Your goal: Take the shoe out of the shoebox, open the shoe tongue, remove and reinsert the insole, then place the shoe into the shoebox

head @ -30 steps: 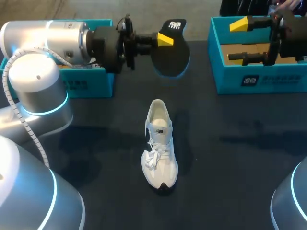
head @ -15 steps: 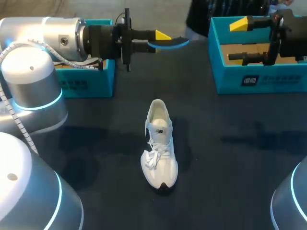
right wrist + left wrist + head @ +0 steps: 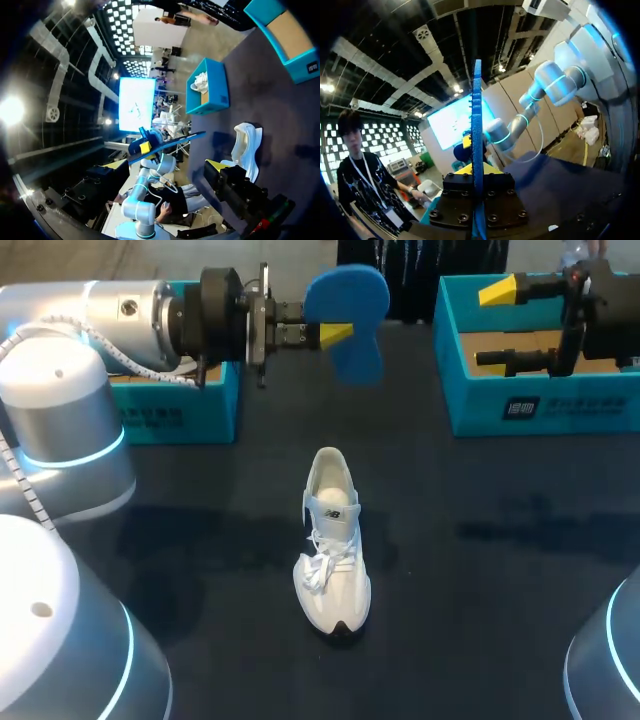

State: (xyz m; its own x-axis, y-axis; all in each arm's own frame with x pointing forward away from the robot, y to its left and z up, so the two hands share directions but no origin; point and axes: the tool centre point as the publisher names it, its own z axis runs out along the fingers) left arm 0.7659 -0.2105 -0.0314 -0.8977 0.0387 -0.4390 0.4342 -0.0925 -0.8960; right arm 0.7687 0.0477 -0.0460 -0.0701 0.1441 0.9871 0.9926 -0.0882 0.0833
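A white sneaker [image 3: 333, 540] lies on the dark table [image 3: 500, 540] near the middle, its toe toward the front edge and its laces loose. Well above and behind it, my left gripper [image 3: 335, 335] is shut on the insole [image 3: 347, 310], whose blue underside faces the head camera. In the left wrist view the insole [image 3: 477, 140] stands edge-on between the fingers. My right gripper [image 3: 495, 325] hangs open and empty over the teal shoebox [image 3: 540, 405] at the back right. The right wrist view shows the sneaker [image 3: 246, 145] and the insole [image 3: 167, 142] held high.
A second teal box [image 3: 175, 410] stands at the back left, partly behind my left arm. Dark tabletop lies bare around the sneaker, on both sides and toward the front.
My left wrist has rolled over: the insole went from black top side up, through edge-on, to blue underside showing. The right arm and the sneaker stayed put.
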